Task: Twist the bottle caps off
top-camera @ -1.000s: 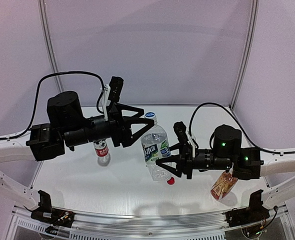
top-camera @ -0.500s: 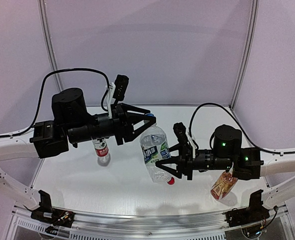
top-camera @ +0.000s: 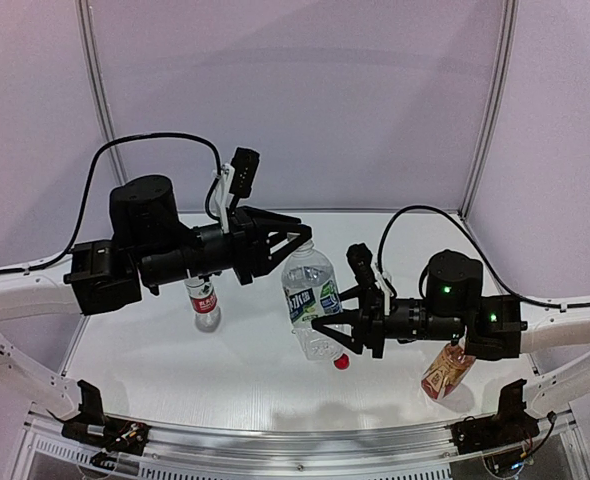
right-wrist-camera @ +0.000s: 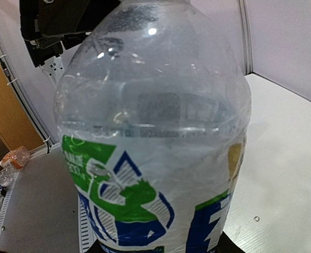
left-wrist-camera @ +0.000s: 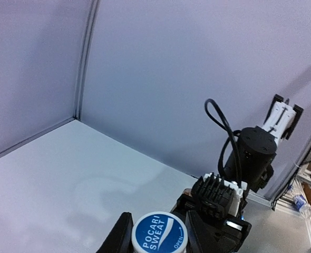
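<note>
Moved: my left gripper [top-camera: 293, 238] swung in from beside the green bottle [top-camera: 310, 300] and shut onto its blue cap [left-wrist-camera: 159, 233]; my right arm and the bottle barely shifted.
Progress: one loose red cap [top-camera: 342, 361] suggested one bottle was already opened. The blue cap was gripped but not yet off, so I judged the task under halfway.
Left to do: twist this cap off, then deal with the amber bottle [top-camera: 448, 370], whose cap I could not see.
Amber bottle: nearest to me on the right, tilted, its top hidden under my right arm.
Red cap: lay on the table [top-camera: 125, 370], just below the green bottle's base.
Right gripper [top-camera: 327, 334]: clamped round the lower body of the green bottle, holding it tilted above the table.
Green bottle: between my two grippers, neck pointing up and away towards the left one.
Left gripper: nearly shut, one finger [left-wrist-camera: 123, 234] pressed on each side of the blue cap.
Red bottle [top-camera: 204, 300]: stood further back on the left, its top hidden under my left arm.
In the way: nothing blocked the twist, as far as I could judge; both wrists sat close, so turning room looked tight.
Wall [top-camera: 295, 100]: bare, at the far edge.
</note>
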